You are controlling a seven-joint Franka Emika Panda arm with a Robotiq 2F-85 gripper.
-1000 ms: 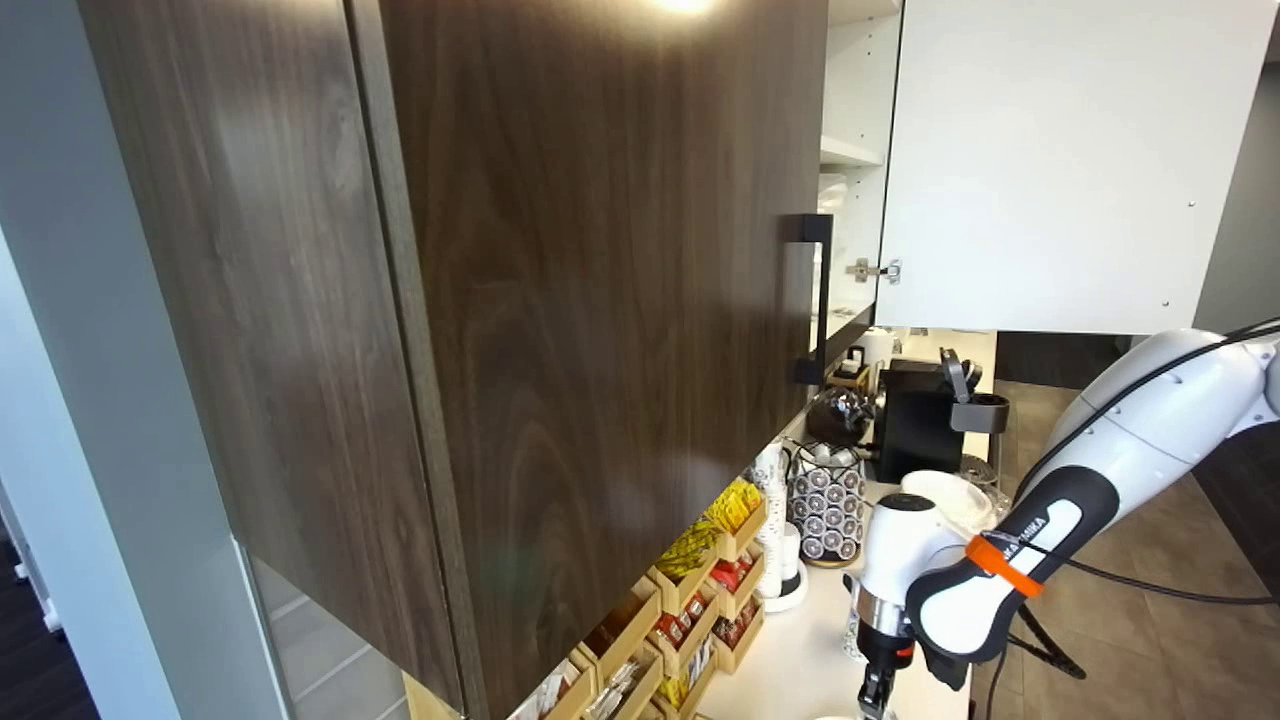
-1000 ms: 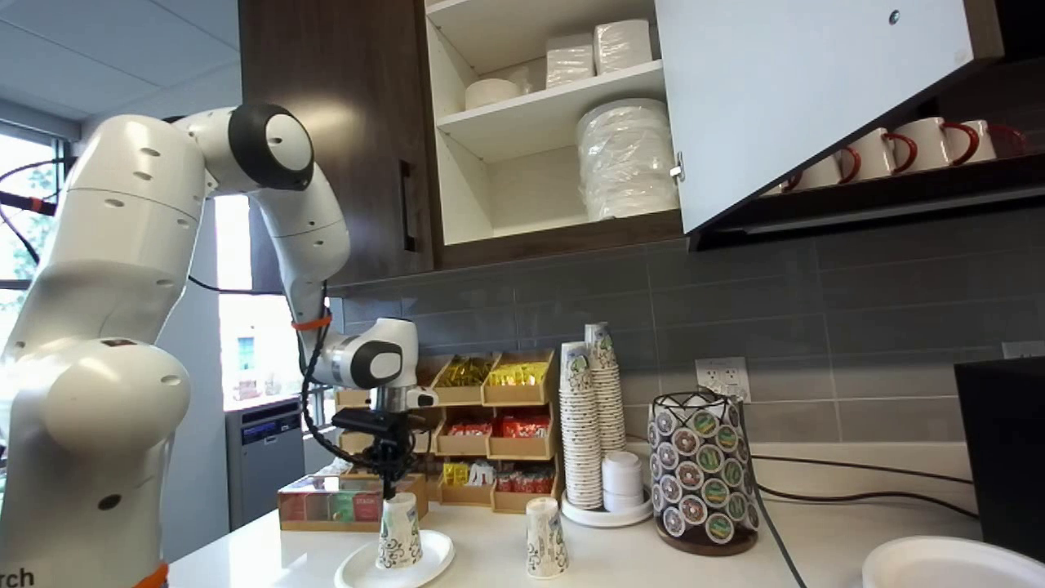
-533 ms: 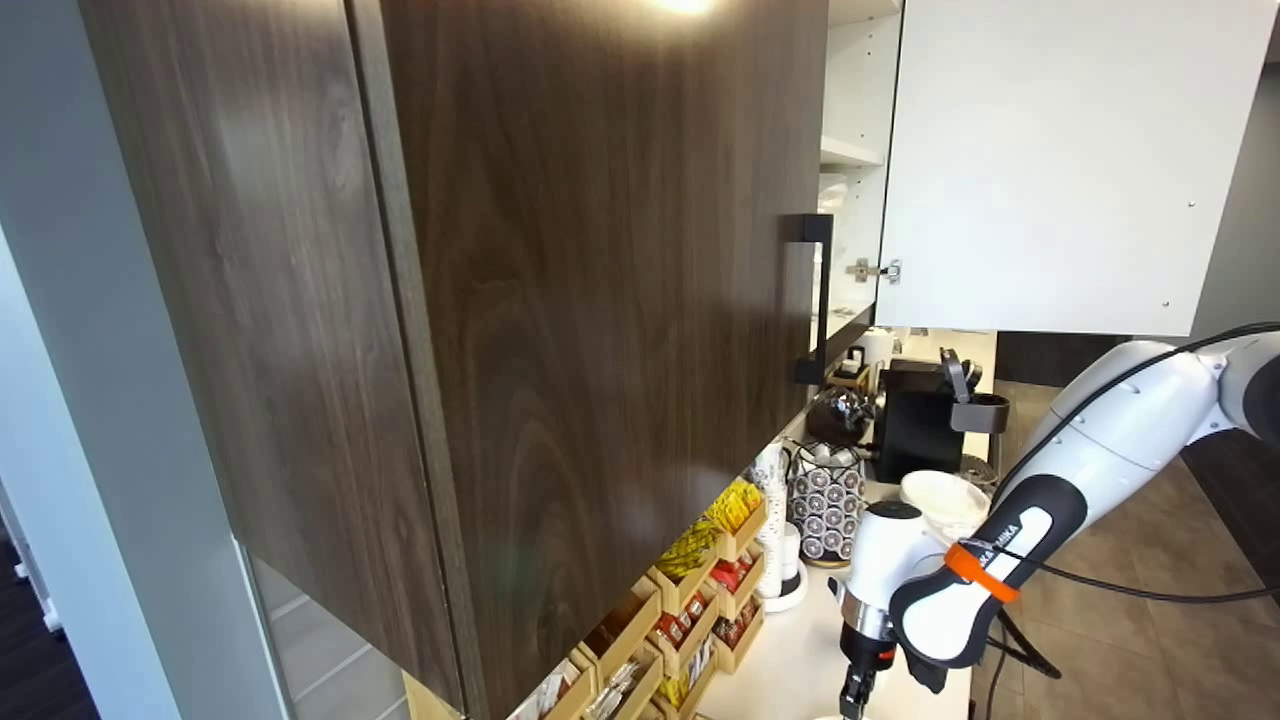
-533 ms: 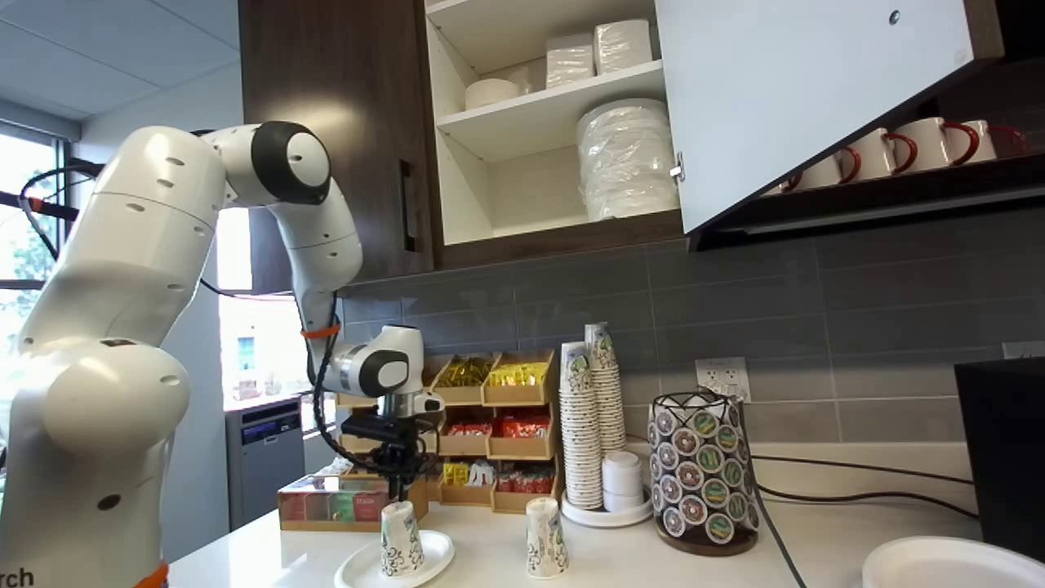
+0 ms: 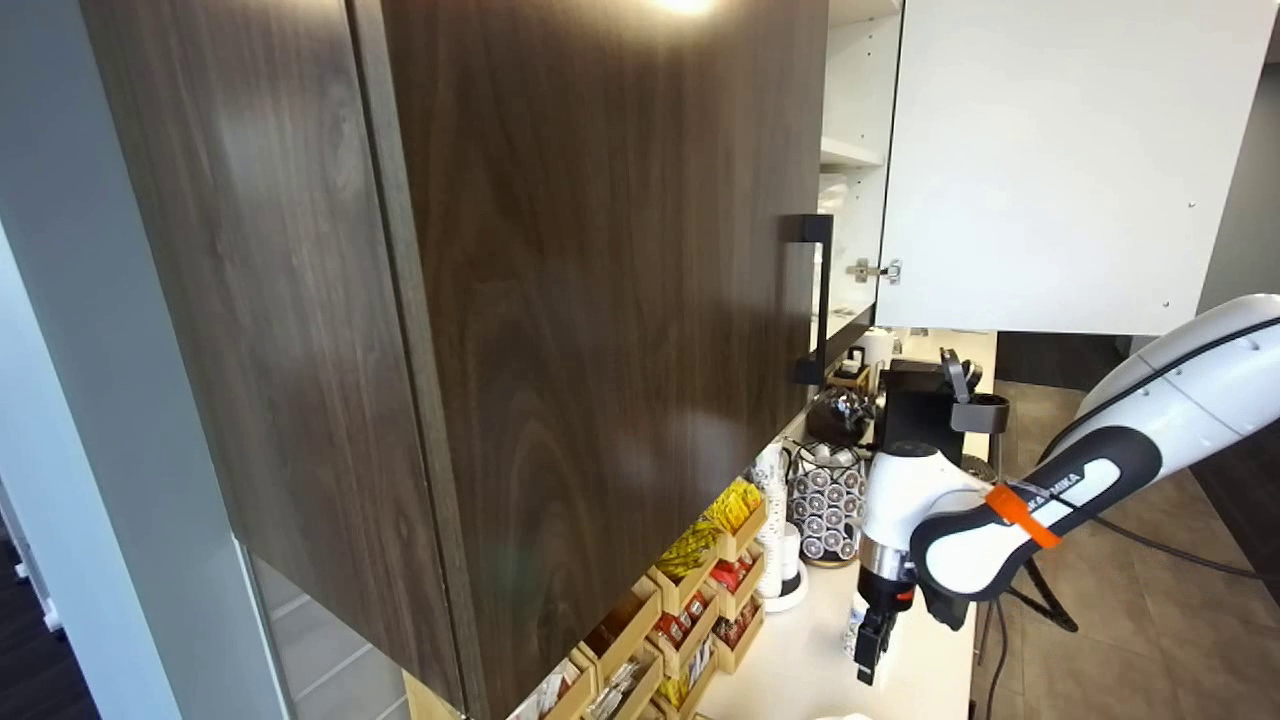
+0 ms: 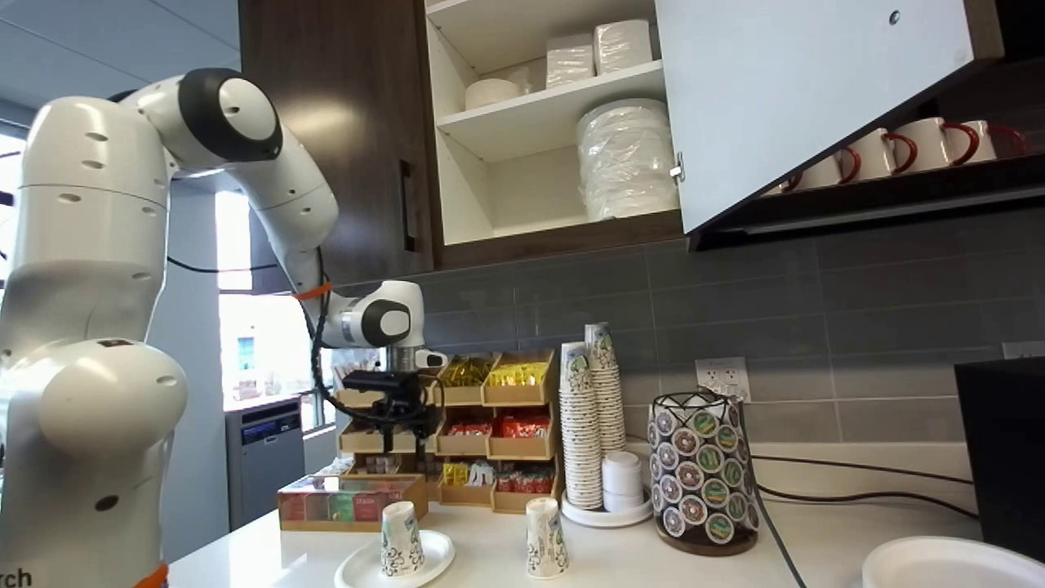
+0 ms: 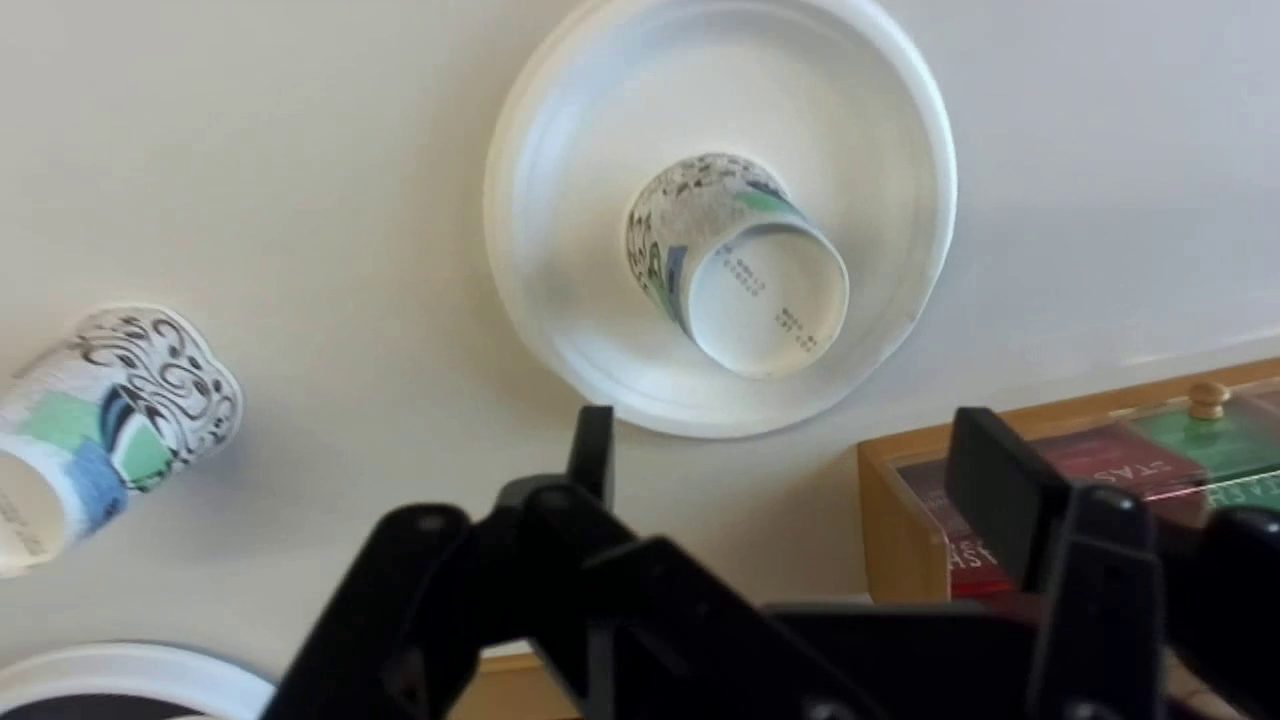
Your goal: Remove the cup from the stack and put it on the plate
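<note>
A patterned paper cup [image 6: 401, 539] stands upside down on the white plate [image 6: 438, 558], its closed base facing up. From above, in the wrist view, that cup [image 7: 768, 300] sits near the middle of the plate [image 7: 560, 190]. My gripper [image 6: 404, 445] hangs above the cup, apart from it. Its jaws are spread wide in the wrist view, and nothing lies between the fingers [image 7: 592, 450]. Another upturned cup [image 6: 545, 539] stands on the counter beside the plate. Tall stacks of matching cups [image 6: 581, 441] rise farther back, by the wall.
A lidded tea box [image 6: 351, 502] is just behind the plate, with a tiered snack rack [image 6: 494, 433] beyond it. A coffee-pod holder [image 6: 704, 474] stands past the cup stacks. An open cabinet door [image 6: 816, 90] juts out overhead.
My gripper has spread its jaws and risen off the upturned cup. The cup, slightly lower than a second ago, stays on the plate. The cup on the counter has not moved.
</note>
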